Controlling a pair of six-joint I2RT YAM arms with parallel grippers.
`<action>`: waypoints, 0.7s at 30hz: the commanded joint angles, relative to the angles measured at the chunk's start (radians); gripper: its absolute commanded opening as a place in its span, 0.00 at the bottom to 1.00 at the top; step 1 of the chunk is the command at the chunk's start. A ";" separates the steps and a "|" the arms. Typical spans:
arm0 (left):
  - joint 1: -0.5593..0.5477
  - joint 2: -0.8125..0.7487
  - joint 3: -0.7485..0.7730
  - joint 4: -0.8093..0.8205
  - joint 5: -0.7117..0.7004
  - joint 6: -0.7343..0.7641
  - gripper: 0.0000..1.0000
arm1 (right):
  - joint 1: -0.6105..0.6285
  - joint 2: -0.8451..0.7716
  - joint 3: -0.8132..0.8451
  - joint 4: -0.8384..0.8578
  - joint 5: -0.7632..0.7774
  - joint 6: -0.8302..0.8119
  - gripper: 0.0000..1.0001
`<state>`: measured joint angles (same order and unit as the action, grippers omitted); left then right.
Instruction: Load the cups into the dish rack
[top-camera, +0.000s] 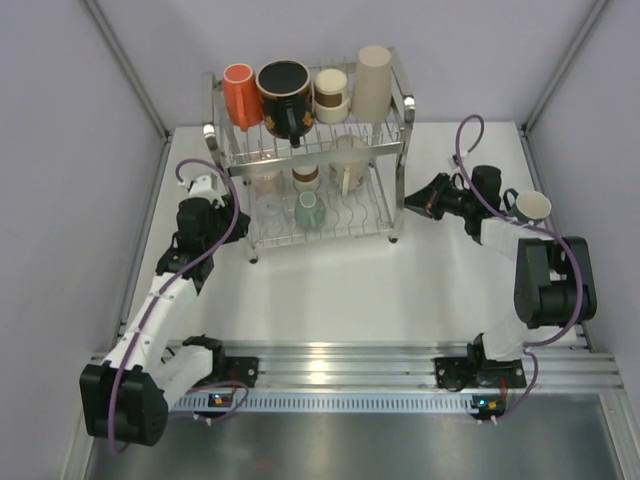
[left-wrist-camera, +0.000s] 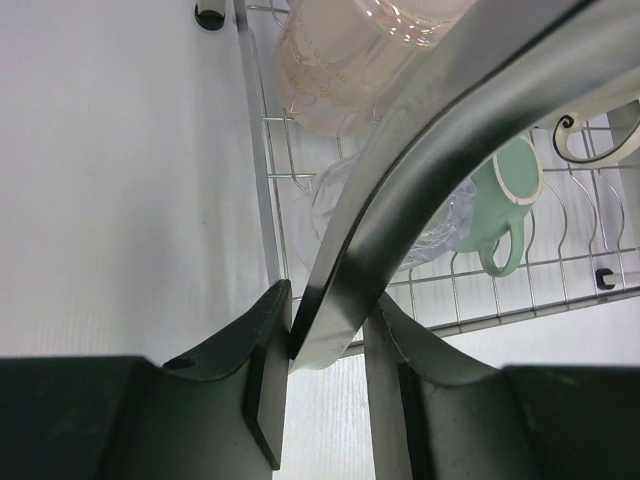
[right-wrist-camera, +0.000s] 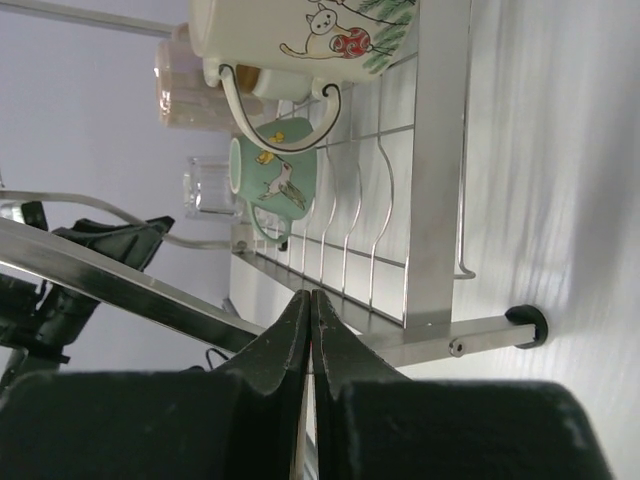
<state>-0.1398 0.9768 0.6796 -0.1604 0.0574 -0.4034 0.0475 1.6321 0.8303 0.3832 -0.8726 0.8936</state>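
Top external view: the job looks nearly finished. The rack (top-camera: 408, 108) stands in the upper middle of the frame. Its top tier holds an orange cup (top-camera: 238, 95), a black mug (top-camera: 285, 95), a paper cup (top-camera: 330, 95) and a beige cup (top-camera: 373, 82) in a row from left to right. On the lower tier I see clear cups (top-camera: 268, 195) at the left, a green mug (top-camera: 308, 210) in the middle and a cream mug (top-camera: 347, 170) behind it. One pale cup (top-camera: 531, 206) is not loaded. It stands on the worktop (top-camera: 330, 300) at the right edge of the frame, just beyond my right forearm. By my reckoning it is the only piece left.

My left tool (left-wrist-camera: 325, 325) is partly open and clamped on a thick steel post (left-wrist-camera: 450, 130), which I take for the rack's front left one. The post fills the gap between both fingers. It holds no cup, and I judge it is steadying the rack.

My right tool (right-wrist-camera: 308, 300) is fully closed, pads pressed together with nothing between them. It points at the rack's lower right corner, and I cannot tell whether it touches the frame there. The pale cup lies to the right of this tool in the top view, back along the arm and well apart from the fingertips, so the tool faces away from it.
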 joint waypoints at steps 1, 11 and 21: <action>-0.040 0.008 -0.035 0.088 0.209 -0.147 0.00 | 0.045 -0.135 -0.033 -0.133 -0.171 -0.100 0.00; -0.078 -0.013 -0.063 0.088 0.229 -0.150 0.00 | 0.049 -0.288 -0.115 -0.299 -0.043 -0.147 0.00; -0.187 -0.056 -0.100 0.101 0.205 -0.184 0.00 | 0.075 -0.412 -0.191 -0.380 0.006 -0.169 0.00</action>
<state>-0.2199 0.9249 0.6140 -0.0864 -0.0147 -0.3916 0.0502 1.2907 0.6453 0.1040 -0.6933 0.7334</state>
